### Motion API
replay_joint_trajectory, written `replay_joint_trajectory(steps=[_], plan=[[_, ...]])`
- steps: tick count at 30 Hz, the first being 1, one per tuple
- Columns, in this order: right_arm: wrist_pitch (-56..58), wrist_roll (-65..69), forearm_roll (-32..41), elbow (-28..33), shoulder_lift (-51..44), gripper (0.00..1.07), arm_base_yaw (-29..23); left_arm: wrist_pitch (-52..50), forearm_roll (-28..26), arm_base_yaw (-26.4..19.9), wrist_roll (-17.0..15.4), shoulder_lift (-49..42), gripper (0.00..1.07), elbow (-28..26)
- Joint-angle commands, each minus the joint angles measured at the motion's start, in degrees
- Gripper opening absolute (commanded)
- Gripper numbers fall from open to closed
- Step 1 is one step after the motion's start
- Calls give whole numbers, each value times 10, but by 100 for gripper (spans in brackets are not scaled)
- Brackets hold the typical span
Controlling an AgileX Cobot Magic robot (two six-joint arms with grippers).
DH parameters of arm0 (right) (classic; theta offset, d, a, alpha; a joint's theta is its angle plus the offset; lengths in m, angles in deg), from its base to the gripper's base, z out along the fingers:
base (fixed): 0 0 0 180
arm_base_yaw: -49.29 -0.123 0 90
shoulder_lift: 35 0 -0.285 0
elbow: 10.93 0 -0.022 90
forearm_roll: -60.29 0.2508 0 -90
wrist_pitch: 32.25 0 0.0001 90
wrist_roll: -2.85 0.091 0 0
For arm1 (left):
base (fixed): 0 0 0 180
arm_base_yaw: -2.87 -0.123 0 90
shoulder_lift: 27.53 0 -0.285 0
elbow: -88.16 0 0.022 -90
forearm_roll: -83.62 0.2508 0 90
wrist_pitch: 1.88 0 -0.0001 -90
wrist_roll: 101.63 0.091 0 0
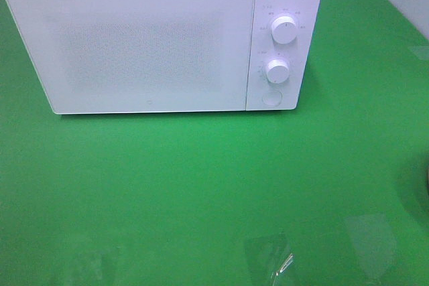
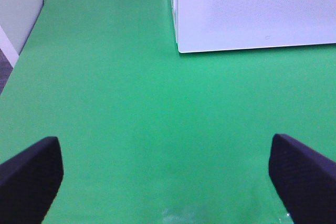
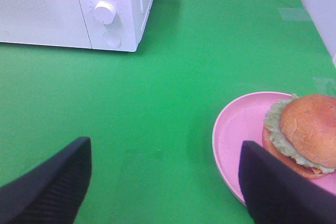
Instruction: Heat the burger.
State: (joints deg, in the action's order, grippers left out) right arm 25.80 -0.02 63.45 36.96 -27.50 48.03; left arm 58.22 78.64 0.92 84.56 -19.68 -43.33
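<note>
We see both tools apart, holding nothing. The burger (image 3: 307,132) sits on its plate (image 3: 239,129), right of the shut microwave (image 1: 134,38). Lift the plate crooked and the burger may slide off.

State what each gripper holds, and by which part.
Nothing is held. The left gripper and right gripper are open and empty; the burger sits untouched.

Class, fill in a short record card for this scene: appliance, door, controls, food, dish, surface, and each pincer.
appliance: white microwave, at the back of the table
door: shut
controls: two dials above a round button
food: burger, on the plate, outside the microwave
dish: pink plate
surface: green table
left pincer: open, holding nothing
right pincer: open, beside the plate
</note>
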Motion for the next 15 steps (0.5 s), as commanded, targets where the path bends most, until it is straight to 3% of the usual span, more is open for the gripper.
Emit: replay_joint_trajectory(steps=[1, 15], plan=[[-6, -5, 2, 3, -14, 76, 5, -8, -4, -1, -1, -17, 102, 2], [-6, -5, 2, 3, -13, 76, 5, -8, -4, -1, -1, -18, 102, 2]])
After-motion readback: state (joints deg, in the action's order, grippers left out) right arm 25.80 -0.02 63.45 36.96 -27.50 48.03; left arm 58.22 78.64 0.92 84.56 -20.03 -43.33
